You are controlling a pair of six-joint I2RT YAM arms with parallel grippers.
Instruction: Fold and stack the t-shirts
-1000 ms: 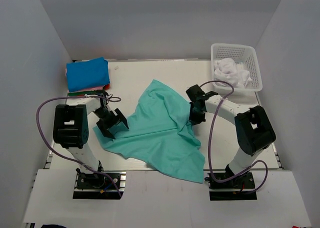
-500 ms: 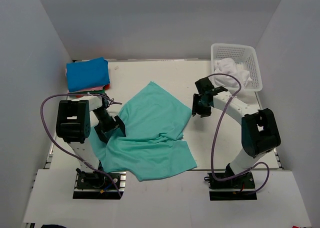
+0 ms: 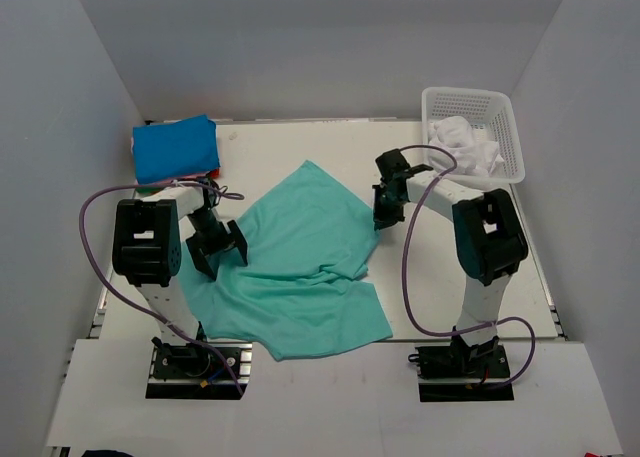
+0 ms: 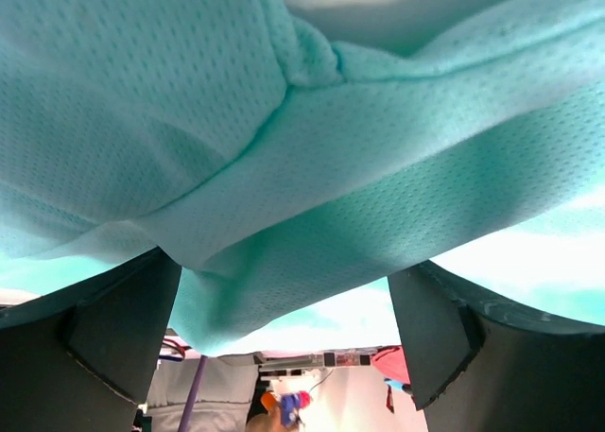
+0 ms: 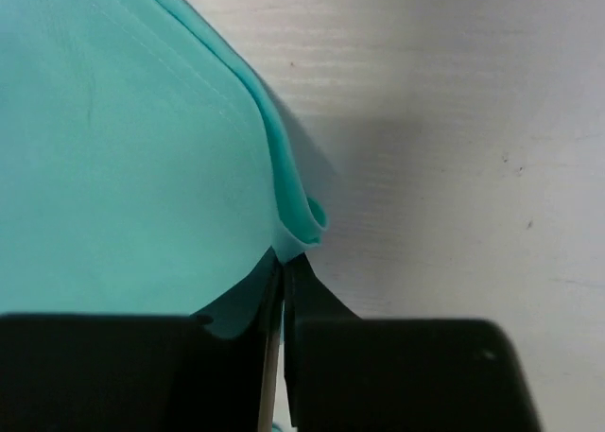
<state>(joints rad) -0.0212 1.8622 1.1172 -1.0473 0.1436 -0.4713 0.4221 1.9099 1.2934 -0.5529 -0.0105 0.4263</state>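
Robotics lab cell: bare grey panel walls [image 3: 330,47] round white table [image 3: 290,147] w/ bolted arm bases [image 3: 190,362].

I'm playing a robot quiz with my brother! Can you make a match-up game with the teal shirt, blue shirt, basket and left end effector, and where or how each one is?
1 teal t-shirt
2 blue t-shirt
3 basket
4 left end effector

A far right corner
B open wide
C spread out in the middle
D folded, far left corner

Pairs: 1-C, 2-D, 3-A, 4-B
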